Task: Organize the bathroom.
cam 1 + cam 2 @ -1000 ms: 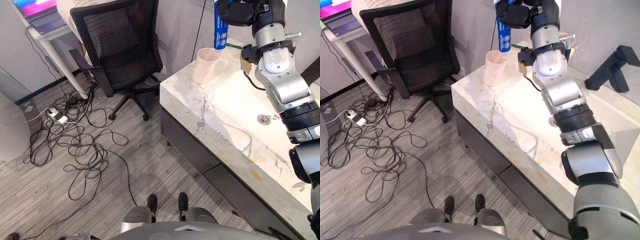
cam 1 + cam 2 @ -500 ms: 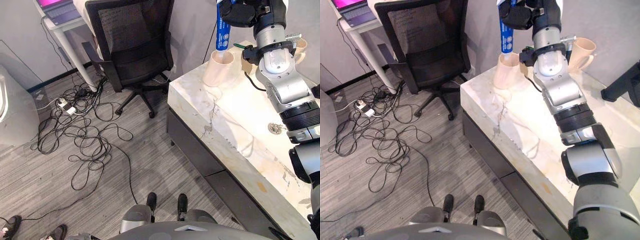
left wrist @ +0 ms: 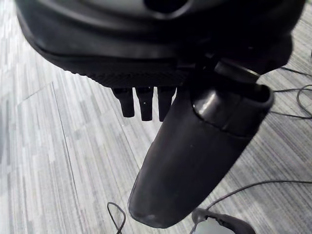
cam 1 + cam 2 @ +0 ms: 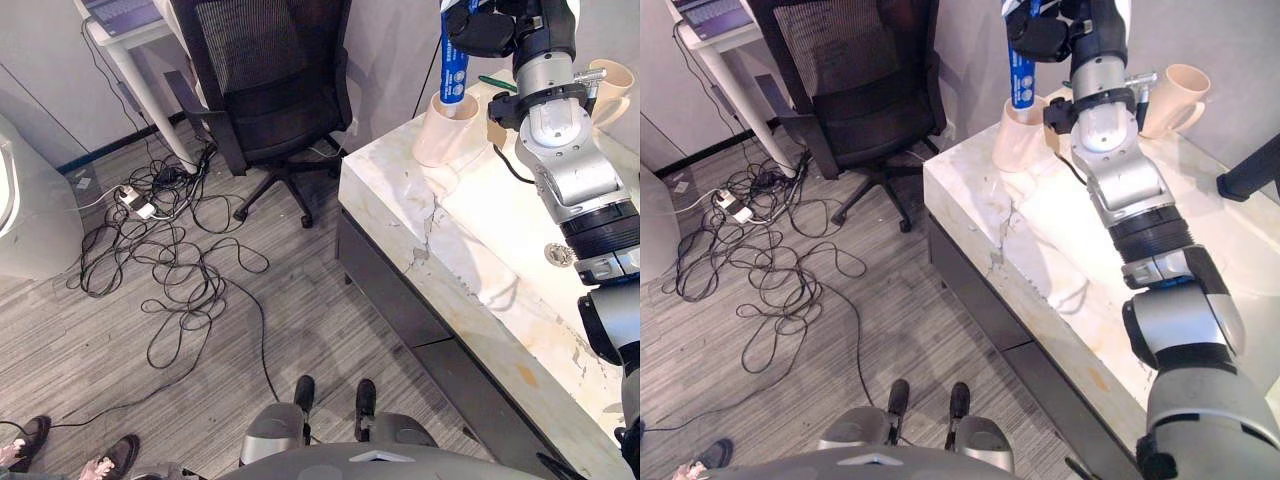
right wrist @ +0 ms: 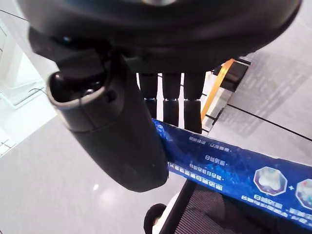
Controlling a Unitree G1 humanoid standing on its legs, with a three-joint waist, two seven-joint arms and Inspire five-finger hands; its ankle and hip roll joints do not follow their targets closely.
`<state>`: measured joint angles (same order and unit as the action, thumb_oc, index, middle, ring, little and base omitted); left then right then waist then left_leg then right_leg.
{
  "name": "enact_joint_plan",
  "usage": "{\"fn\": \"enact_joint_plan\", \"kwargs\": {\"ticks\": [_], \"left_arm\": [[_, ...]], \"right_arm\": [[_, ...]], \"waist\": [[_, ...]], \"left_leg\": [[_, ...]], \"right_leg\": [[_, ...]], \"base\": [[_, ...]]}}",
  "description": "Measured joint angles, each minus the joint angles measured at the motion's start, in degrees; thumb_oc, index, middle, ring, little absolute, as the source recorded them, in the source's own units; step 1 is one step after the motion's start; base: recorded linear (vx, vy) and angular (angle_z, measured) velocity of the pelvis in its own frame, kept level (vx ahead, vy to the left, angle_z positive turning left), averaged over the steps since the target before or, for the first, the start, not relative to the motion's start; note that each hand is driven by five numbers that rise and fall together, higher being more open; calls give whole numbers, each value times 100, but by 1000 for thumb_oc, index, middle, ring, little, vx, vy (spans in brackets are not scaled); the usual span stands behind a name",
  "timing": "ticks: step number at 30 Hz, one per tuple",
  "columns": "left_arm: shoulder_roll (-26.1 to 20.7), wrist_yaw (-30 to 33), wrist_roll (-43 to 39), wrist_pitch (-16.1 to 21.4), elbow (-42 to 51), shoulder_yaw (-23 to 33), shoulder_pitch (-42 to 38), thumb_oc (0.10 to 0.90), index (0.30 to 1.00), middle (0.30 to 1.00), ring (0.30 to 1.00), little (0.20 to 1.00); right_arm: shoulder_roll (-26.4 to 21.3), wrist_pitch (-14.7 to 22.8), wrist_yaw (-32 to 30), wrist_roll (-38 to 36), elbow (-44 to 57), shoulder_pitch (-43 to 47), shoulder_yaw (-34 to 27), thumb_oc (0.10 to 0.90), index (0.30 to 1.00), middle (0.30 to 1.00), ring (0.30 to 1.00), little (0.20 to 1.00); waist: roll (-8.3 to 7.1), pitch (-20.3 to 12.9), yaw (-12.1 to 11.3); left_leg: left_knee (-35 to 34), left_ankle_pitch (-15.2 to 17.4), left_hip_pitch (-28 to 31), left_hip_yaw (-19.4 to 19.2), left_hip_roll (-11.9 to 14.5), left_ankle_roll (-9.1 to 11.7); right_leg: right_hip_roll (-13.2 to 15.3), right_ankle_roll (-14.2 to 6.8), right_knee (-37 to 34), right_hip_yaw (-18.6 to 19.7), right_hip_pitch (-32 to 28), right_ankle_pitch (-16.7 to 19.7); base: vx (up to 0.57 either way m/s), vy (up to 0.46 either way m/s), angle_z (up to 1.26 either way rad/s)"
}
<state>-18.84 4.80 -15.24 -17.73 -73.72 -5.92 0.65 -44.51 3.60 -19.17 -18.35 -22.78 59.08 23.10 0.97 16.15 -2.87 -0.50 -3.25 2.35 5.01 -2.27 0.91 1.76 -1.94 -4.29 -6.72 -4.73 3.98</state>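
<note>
Since earlier, I've lowered blue tube point(image 4: 455, 60) tip into cup point(image 4: 446, 130), upper right; right robot hand point(image 4: 490, 28) clamps tube, long axis vertical.

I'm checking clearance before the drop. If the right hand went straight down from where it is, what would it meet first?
Probably the beige cup: the right hand holds the blue tube upright with its lower end at the cup's mouth. Depth is hard to judge, so the rim could catch first.
</note>
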Motion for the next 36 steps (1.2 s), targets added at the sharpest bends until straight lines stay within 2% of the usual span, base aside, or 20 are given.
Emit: {"fn": "enact_joint_plan", "kwargs": {"ticks": [10,17,18,19,21,22,26,36], "left_arm": [[-6,-21,3,17,3,-3,-46,800,900,900,900,900],[9,-19,8,28,222,-120,31,800,900,900,900,900],[19,-18,9,49,258,-126,59,800,900,900,900,900],[21,-14,10,59,281,-126,95,800,900,900,900,900],[33,-10,11,164,292,-127,175,800,900,900,900,900],[41,-7,11,172,292,-129,189,800,900,900,900,900],[51,7,12,287,301,-235,188,800,900,900,900,900],[72,96,13,403,345,-267,152,800,900,900,900,900]], "right_arm": [[2,4,-1,-12,0,7,-1,400,300,300,300,300],[80,-3,-52,-16,8,7,-4,400,300,300,300,300],[80,-33,-82,-83,5,7,-4,430,345,345,345,345],[80,-64,-100,-153,5,5,-6,430,345,345,345,345],[80,-116,-110,-277,1,-5,-60,569,554,554,554,554],[80,-147,-112,-281,-1,-14,-107,800,900,900,900,900],[195,-187,-115,-463,-47,-109,-354,800,900,900,900,900],[305,-259,45,-496,-215,-228,-387,800,900,900,900,900]], "waist": [[35,20,28],[208,117,-2],[236,132,-16],[241,135,-12],[243,136,-5],[247,138,-6],[266,148,0],[245,174,170]], "left_leg": [[-19,-5,6,-2,-2,10],[-18,-6,6,-21,-10,13],[-18,-7,2,-12,-10,15],[-18,-11,-2,-10,-10,18],[-19,-11,-27,-8,-9,19],[-18,-14,-46,-9,-9,22],[-2,-32,-138,-7,-7,45],[12,-34,-168,-60,-2,54]], "right_leg": [[2,28,-1,0,3,-19],[18,36,14,8,8,-12],[17,36,14,-1,8,-12],[15,37,14,-3,15,-13],[14,39,10,-3,42,-15],[14,39,11,-4,60,-15],[15,44,25,-6,169,-11],[12,58,27,44,205,6]], "base": [[4,-11,0],[-6,1,0],[-47,-1,2],[-53,-4,2],[-45,3,0],[-50,8,1],[-62,5,0],[1,1,-1]]}}
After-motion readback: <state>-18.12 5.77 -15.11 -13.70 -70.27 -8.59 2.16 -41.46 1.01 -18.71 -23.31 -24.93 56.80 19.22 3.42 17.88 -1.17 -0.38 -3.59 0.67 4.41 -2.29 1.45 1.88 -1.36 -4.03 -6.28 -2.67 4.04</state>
